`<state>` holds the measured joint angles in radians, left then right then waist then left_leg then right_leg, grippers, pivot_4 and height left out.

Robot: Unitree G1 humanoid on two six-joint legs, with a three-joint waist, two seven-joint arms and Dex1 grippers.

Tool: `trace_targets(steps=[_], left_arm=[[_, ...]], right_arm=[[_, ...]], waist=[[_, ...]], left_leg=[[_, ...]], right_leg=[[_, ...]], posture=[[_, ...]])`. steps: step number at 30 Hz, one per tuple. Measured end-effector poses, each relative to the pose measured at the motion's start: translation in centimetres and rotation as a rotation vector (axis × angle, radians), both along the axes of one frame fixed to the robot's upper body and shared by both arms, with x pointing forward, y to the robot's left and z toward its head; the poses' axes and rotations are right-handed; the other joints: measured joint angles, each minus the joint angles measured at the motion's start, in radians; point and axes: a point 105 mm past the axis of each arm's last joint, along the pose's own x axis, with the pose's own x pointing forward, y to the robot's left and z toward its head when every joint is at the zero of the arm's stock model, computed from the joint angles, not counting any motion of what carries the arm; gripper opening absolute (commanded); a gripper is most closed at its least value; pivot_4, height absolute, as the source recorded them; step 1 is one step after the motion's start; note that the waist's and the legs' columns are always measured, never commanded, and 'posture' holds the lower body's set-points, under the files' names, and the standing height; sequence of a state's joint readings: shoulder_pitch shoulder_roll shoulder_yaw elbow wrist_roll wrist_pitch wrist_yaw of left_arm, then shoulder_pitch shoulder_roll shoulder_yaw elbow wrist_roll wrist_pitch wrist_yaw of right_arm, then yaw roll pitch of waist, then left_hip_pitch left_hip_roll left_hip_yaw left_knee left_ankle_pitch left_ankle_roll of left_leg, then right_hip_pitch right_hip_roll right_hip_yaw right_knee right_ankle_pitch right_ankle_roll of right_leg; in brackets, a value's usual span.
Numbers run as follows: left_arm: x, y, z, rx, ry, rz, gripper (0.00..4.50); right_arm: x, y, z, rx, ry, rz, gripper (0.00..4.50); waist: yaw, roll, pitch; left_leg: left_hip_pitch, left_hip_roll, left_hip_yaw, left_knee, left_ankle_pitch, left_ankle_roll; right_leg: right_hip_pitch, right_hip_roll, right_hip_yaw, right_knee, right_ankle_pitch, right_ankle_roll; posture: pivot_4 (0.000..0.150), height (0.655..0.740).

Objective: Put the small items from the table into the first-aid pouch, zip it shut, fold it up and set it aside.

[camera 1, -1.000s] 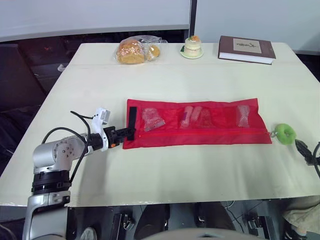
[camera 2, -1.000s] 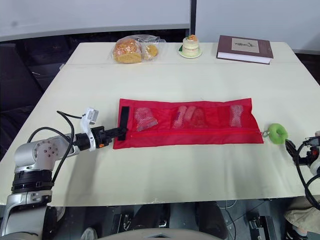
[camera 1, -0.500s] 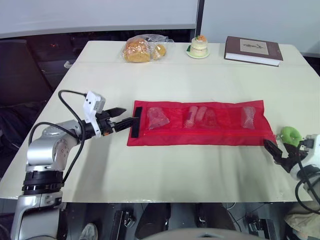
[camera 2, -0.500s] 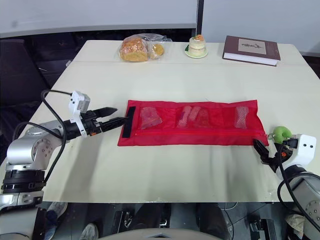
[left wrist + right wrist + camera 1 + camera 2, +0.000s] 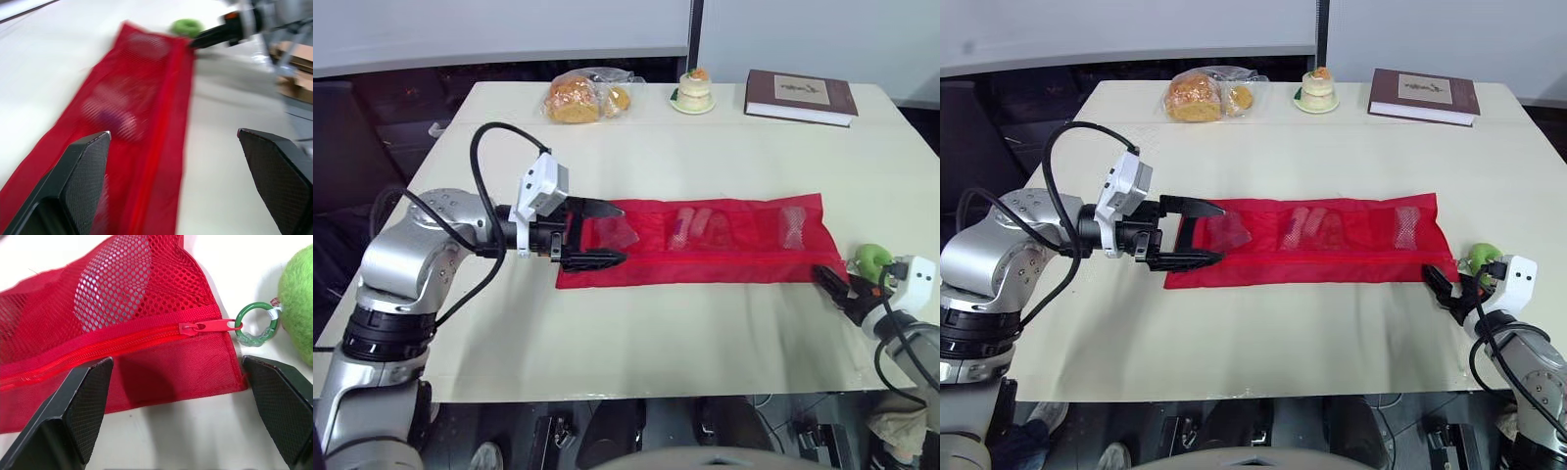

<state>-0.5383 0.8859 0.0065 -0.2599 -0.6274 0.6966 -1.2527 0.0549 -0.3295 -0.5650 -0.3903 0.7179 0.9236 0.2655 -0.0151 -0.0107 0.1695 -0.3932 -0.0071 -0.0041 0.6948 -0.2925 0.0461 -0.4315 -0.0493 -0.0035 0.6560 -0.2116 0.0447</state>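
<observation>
The red mesh pouch (image 5: 705, 245) lies flat across the middle of the table. Small items (image 5: 690, 227) show through its mesh pockets. Its zip slider (image 5: 195, 327) sits at the right end, joined by a green ring (image 5: 257, 320) to a green ball (image 5: 871, 258). My left gripper (image 5: 619, 233) is open and hovers over the pouch's left end, holding nothing. At the pouch's front right corner, beside the ball, my right gripper (image 5: 827, 281) is open, one finger (image 5: 83, 406) on each side of that corner.
Along the far edge stand a bag of bread (image 5: 579, 98), a small cake on a plate (image 5: 691, 90) and a brown book (image 5: 799, 96). Bare tabletop (image 5: 705, 333) runs in front of the pouch to the near edge.
My left gripper has opened, let go of the pouch's left edge, lifted and moved right over that end. My right gripper came in to the pouch's right corner. The head camera shifted.
</observation>
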Motion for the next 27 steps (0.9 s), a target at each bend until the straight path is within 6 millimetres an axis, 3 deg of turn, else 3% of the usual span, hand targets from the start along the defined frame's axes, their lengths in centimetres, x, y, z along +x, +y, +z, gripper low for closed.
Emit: trace_targets(steps=[9, 15, 18, 27], left_arm=[[-2.3, -1.9, 0.7, -0.044, 0.017, -0.172, 4.44], [-2.4, -2.3, 1.1, -0.051, -0.043, -0.213, 4.50], [-2.4, -2.2, 1.2, -0.049, -0.056, -0.215, 4.50], [-2.2, -2.4, 1.2, -0.061, -0.064, -0.217, 4.50]], right_arm=[[0.8, 0.8, 0.2, 0.165, -0.047, -0.004, 4.50], [1.1, 1.5, -0.5, 0.261, -0.044, 0.007, 1.82], [1.1, 1.9, -0.1, 0.279, -0.058, 0.026, 0.16], [-0.3, 0.2, 0.0, 0.248, -0.049, 0.000, 0.06]], waist=[[-0.006, -0.001, 0.000], [-0.006, 0.000, 0.000], [-0.006, -0.001, 0.000], [0.008, 0.001, 0.001]], left_leg=[[0.001, 0.002, 0.001, 0.000, 0.000, 0.000], [0.001, 0.003, 0.001, 0.000, 0.000, 0.000], [0.001, 0.003, 0.001, 0.000, 0.000, 0.000], [-0.001, 0.000, 0.000, 0.000, 0.000, 0.000]], right_leg=[[0.000, 0.003, 0.001, 0.000, 0.000, 0.000], [0.000, 0.003, 0.001, 0.001, 0.000, 0.000], [0.000, 0.003, 0.001, 0.000, 0.000, 0.000], [0.000, 0.002, 0.001, 0.000, 0.000, 0.000]], posture=[[0.150, 0.7289], [0.150, 0.7289], [0.150, 0.7289], [0.150, 0.7289]])
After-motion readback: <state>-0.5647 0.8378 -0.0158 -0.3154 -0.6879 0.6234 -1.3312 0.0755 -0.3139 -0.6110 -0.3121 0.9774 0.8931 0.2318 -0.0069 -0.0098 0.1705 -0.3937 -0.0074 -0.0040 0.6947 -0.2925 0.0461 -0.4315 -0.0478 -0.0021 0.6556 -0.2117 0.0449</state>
